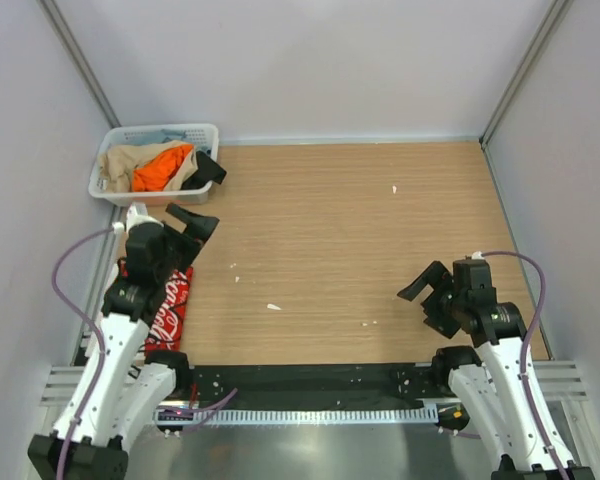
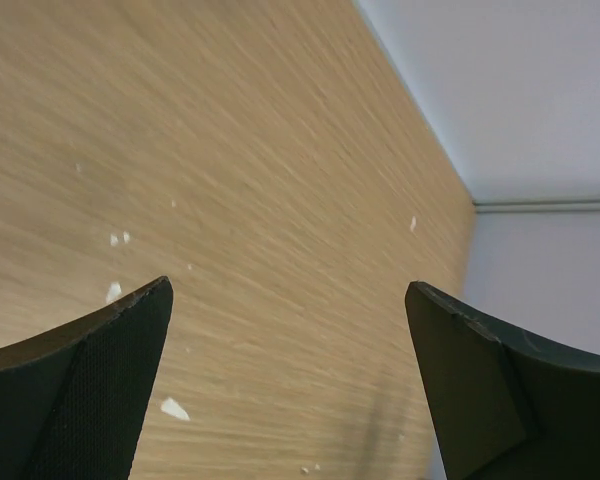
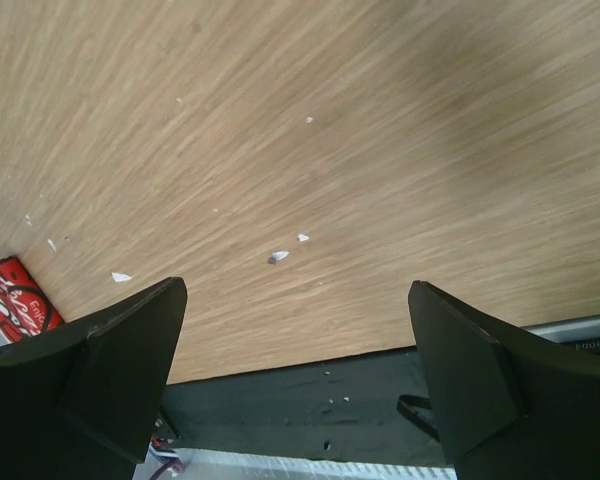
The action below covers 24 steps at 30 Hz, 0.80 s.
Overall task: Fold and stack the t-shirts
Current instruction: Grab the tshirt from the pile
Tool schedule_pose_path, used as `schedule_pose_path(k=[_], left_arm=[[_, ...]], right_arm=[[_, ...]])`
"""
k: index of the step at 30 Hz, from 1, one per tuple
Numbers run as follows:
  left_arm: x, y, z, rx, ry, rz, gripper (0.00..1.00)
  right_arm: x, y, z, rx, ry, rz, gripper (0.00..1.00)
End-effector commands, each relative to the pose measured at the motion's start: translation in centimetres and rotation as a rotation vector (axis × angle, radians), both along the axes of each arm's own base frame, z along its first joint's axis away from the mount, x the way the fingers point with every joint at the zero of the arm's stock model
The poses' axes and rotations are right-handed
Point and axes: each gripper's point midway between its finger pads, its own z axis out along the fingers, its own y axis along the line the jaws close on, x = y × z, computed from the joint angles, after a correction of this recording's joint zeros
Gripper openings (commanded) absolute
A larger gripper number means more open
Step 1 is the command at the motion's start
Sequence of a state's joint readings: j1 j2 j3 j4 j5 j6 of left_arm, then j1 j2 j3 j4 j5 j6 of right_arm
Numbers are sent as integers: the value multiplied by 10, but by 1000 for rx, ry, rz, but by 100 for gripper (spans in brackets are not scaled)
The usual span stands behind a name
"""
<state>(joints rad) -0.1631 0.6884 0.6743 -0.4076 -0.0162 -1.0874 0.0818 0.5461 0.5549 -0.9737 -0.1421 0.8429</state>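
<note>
The orange t-shirt (image 1: 160, 168) lies bunched in the white basket (image 1: 202, 130) at the far left. The red t-shirt with white lettering (image 1: 170, 312) lies folded in a broad rectangle at the table's left edge, partly under my left arm. Its end also shows in the right wrist view (image 3: 13, 297). My left gripper (image 1: 198, 228) is open and empty above bare wood just beyond the red shirt; in the left wrist view (image 2: 288, 285) only table shows between its fingers. My right gripper (image 1: 426, 298) is open and empty over the near right edge of the table, and is also seen in the right wrist view (image 3: 298, 285).
The basket also holds a beige cloth (image 1: 118, 162) and a black cloth (image 1: 208, 168). Small white scraps (image 1: 273, 306) dot the wooden table (image 1: 360, 220). Grey walls close in the table on three sides. A black strip (image 1: 310, 380) runs along the near edge.
</note>
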Motion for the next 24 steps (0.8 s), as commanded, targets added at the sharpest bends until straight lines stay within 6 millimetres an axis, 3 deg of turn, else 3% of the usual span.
schedule_pose_path(k=[1, 2, 3, 4, 5, 6, 7, 8, 9, 10, 12, 13, 16, 17, 19, 20, 21, 24], left_arm=[[36, 28, 23, 291, 12, 27, 100], [51, 32, 50, 324, -45, 35, 100], [75, 45, 44, 371, -16, 64, 100], [87, 57, 49, 407, -18, 79, 100], [104, 67, 65, 414, -42, 91, 100], [131, 96, 73, 447, -42, 130, 98], [141, 110, 48, 470, 29, 137, 97], [157, 120, 69, 475, -7, 139, 95], [164, 144, 64, 473, 34, 165, 86], [189, 157, 56, 463, 66, 155, 82], [207, 170, 43, 431, 106, 115, 76], [229, 177, 43, 437, 108, 99, 75], [259, 188, 24, 490, 139, 69, 75], [265, 191, 19, 505, 149, 59, 75], [274, 194, 14, 514, 174, 51, 65], [270, 196, -9, 506, 254, 49, 63], [267, 206, -17, 526, 297, 89, 62], [263, 205, -41, 520, 352, 79, 59]], right_arm=[[8, -7, 40, -60, -52, 33, 100], [11, -5, 44, -63, -42, 60, 100], [17, -4, 62, -68, -80, 76, 100], [20, -4, 67, -84, -90, 112, 100], [23, -1, 69, -77, -74, 139, 100], [27, -1, 76, -93, -77, 162, 100], [29, -2, 80, -103, -92, 165, 100], [28, -4, 80, -116, -79, 171, 100], [31, -7, 82, -137, -72, 172, 100], [30, -8, 81, -151, -68, 186, 100], [31, -14, 80, -181, -64, 179, 100], [32, -16, 79, -191, -62, 179, 100], [40, -17, 76, -205, -57, 179, 100], [45, -18, 78, -210, -66, 176, 100], [51, -19, 75, -219, -42, 176, 100], [56, -20, 77, -226, -48, 173, 100], [59, -21, 78, -230, -45, 168, 100], [70, -24, 79, -250, -38, 162, 100]])
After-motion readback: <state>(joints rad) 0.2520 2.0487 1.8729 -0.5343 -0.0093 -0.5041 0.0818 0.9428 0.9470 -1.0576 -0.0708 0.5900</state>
